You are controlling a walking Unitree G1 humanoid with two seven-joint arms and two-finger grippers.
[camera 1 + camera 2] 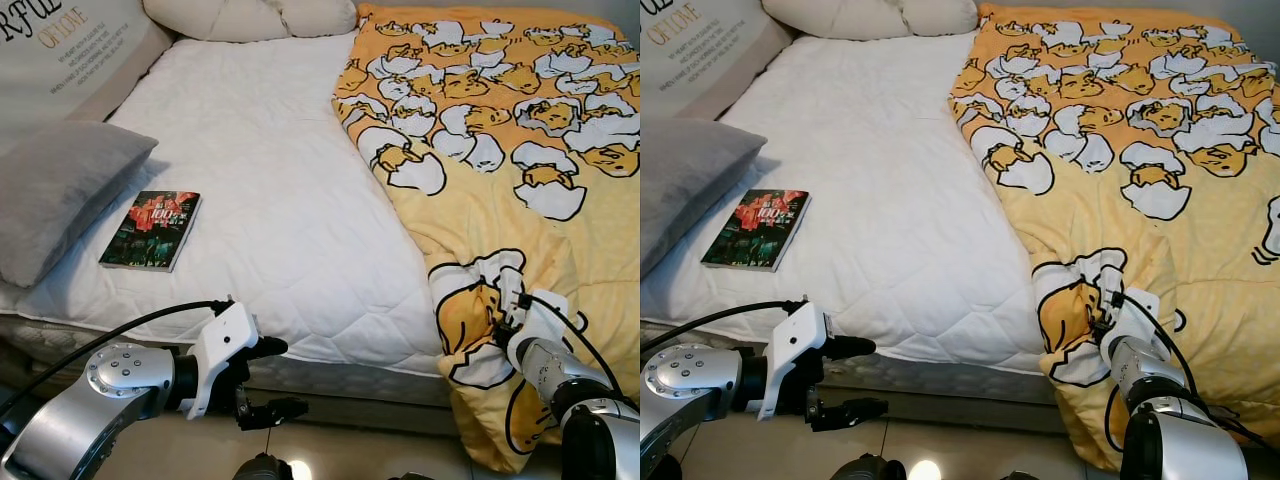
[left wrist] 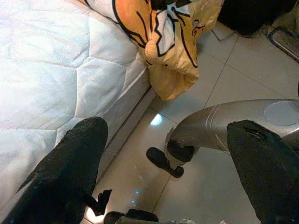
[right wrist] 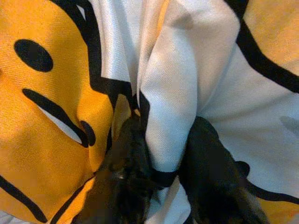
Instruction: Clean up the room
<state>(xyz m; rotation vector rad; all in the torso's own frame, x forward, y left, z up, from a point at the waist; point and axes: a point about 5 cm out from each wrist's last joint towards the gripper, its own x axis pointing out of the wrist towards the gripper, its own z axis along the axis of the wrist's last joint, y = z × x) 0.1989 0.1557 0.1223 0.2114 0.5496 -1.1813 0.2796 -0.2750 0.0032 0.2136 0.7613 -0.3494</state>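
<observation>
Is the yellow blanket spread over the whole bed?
No. The yellow blanket covers the robot's right half; white mattress lies bare. Right gripper pinches its edge.

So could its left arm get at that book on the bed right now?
Probably yes. The left gripper hangs open and free by the mattress edge, and the book lies flat on bare white sheet with nothing between them. It would need to reach forward and come down.

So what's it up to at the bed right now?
Right gripper pinching a fold of the yellow blanket at the bed's edge. Left gripper open, just off the mattress's front edge, above its height. Book lies on the mattress.
</observation>
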